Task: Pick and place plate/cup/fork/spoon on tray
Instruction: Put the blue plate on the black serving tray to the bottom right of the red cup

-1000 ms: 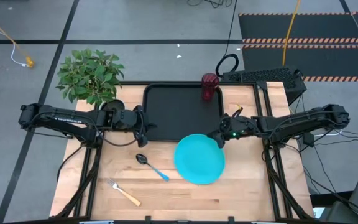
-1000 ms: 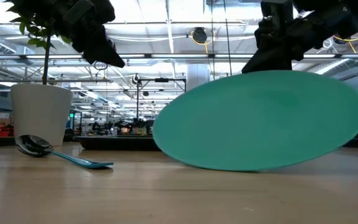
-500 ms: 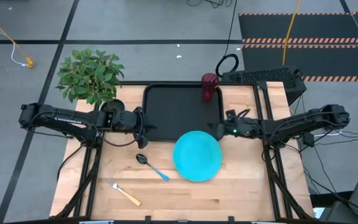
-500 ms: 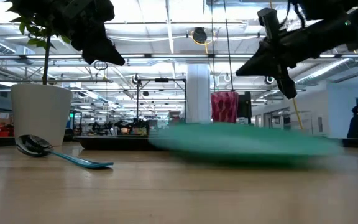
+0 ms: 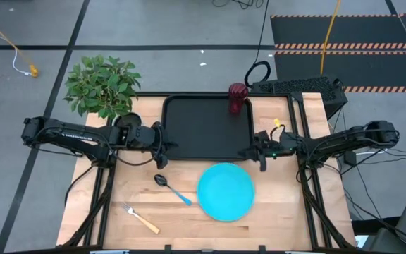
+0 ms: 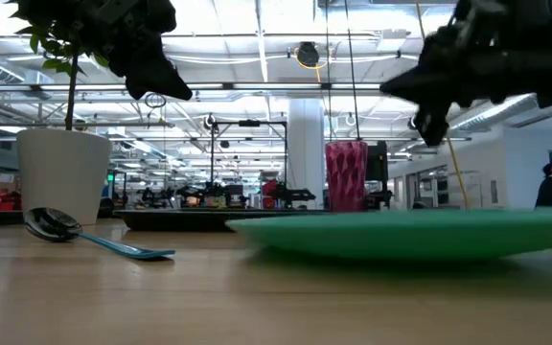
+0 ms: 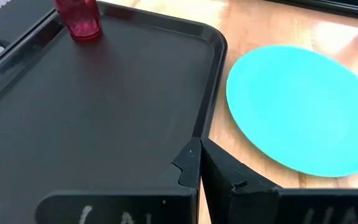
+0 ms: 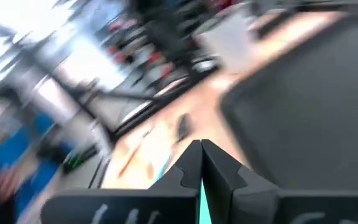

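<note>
The turquoise plate (image 5: 225,191) lies flat on the wooden desk (image 5: 203,229), just beside the near edge of the black tray (image 5: 206,127) but not on it. The low view shows the plate level on the wood, with nothing holding it. The dark red cup (image 5: 238,98) stands upright at the far right corner of the tray, and I cannot tell from above if its base is inside the rim. The spoon (image 5: 171,188) with the light blue handle lies on the desk to the left of the plate, and the fork (image 5: 141,219) with the yellow handle lies nearer to the front edge, apart from both.

The right end effector (image 5: 259,156) hangs in the air above the right near corner of the tray, close to the plate's far edge and not touching it. In the right wrist view its two fingers are pressed together with nothing between them. The left end effector (image 5: 159,143) waits over the left edge of the tray, also with its fingers pressed together and empty.

I judge that the step in hand is the plate, and it is not yet done. The next move probably needs the right end effector to spread its fingers, go down to the plate's rim, pinch it and carry it over the tray's raised rim. A flat plate gives little edge to take, so it may slip.
</note>
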Controlling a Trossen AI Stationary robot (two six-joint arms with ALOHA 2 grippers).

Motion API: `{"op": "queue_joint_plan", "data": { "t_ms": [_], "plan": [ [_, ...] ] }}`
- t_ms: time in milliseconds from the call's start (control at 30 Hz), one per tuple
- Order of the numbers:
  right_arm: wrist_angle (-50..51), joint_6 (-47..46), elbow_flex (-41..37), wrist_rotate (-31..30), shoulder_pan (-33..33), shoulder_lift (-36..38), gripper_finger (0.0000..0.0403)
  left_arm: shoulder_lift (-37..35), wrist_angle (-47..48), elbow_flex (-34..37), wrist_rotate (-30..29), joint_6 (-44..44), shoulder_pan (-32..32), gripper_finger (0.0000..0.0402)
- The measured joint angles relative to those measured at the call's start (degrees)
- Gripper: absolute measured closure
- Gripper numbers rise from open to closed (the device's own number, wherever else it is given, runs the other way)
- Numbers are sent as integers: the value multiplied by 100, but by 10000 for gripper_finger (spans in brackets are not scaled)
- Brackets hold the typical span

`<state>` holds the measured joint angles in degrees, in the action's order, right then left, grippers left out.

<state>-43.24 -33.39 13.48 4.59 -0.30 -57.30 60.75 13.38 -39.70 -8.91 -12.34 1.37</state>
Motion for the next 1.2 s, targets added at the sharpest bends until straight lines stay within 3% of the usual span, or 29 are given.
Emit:
{"op": "queue_joint_plan", "data": {
  "t_ms": [100, 167, 300, 433, 500, 600, 700, 767, 900, 967, 1100, 1200],
  "plan": [
    [677, 940, 334, 652, 25, 243, 400, 0, 1, 0, 0, 42, 0, 392],
    [2014, 1996, 747, 697, 144, 443, 400, 0, 2, 0, -3, 137, 0, 392],
    [5187, 3727, 1920, -882, 427, 422, 400, 0, 1, 0, -7, 380, 0, 392],
    [6816, 4239, 2798, -1771, 599, 146, 400, 0, 1, 0, -4, 794, 0, 392],
    [7298, 3741, 3032, -1995, 625, 27, 400, 0, -14, 0, 0, 1115, 0, 392],
    [7644, 2121, 3187, -2172, 562, -109, 398, 0, -219, 0, 2, 1675, 0, 391],
    [7787, 1068, 3188, -1111, 513, -133, 387, 0, -622, 0, 130, 2054, 0, 382],
    [8010, 270, 3190, -802, 605, -189, 371, 0, -991, 0, 288, 2093, 0, 366],
    [8314, -1103, 3113, -652, 939, -269, 322, 0, -1629, -2, 878, 1652, 13, 308],
    [8113, -1726, 2952, -323, 1056, -351, 293, -4, -1729, -4, 898, 1164, 31, 272],
    [7121, -2809, 2517, 15, 1232, -491, 240, -4, -1676, -4, 887, 155, 26, 205],
    [6176, -3218, 2070, 20, 1318, -564, 216, -4, -1626, -4, 894, -135, 28, 168]
  ]
}}
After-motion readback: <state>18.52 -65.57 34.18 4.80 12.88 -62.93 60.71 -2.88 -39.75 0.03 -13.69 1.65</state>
